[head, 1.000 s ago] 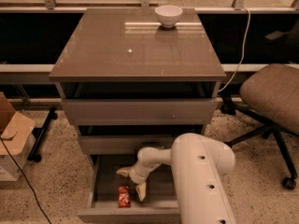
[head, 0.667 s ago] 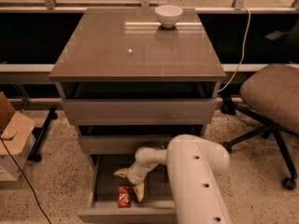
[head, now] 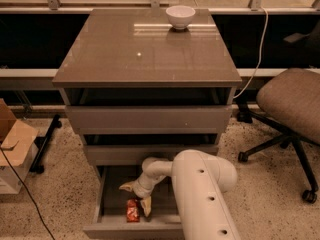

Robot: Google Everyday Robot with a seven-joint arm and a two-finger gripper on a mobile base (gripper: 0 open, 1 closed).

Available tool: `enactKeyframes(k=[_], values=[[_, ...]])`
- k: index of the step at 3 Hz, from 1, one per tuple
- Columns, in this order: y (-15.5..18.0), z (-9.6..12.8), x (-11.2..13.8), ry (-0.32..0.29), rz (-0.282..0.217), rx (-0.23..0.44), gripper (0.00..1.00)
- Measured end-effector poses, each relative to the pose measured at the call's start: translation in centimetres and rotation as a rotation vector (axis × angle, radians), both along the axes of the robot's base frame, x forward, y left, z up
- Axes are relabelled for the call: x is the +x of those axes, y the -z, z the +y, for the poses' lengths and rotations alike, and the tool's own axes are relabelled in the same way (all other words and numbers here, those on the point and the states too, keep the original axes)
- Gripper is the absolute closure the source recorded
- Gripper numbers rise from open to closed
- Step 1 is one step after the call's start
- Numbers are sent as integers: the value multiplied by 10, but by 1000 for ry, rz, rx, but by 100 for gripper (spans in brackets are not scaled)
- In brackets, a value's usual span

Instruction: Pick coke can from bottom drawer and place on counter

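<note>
The coke can [head: 132, 210] lies on its side inside the open bottom drawer [head: 107, 219], near its front left. My gripper [head: 136, 196] reaches down into the drawer from the white arm, just above and beside the can. Its two pale fingers [head: 146, 206] are spread apart, one to the left and one to the right of the can's upper end, not closed on it. The counter [head: 125, 54] is the glossy grey-brown top of the cabinet.
A white bowl [head: 180, 16] stands at the back of the counter. An office chair [head: 292, 109] is at the right. A cardboard box [head: 12, 139] and cables are at the left on the speckled floor. The two upper drawers [head: 147, 119] are slightly open.
The arm has shifted a little to the left in the drawer. The can has not moved.
</note>
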State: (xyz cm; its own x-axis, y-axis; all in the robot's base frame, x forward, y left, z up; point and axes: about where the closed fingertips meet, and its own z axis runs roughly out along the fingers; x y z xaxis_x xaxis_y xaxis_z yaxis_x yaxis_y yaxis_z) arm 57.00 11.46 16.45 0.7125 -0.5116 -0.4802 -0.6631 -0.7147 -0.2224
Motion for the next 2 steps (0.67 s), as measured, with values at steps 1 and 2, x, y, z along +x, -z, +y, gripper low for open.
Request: enactKeyframes(k=[1,2], values=[[12,2,-3,3,31,7,0],[27,2,-11,14,77,10,0]])
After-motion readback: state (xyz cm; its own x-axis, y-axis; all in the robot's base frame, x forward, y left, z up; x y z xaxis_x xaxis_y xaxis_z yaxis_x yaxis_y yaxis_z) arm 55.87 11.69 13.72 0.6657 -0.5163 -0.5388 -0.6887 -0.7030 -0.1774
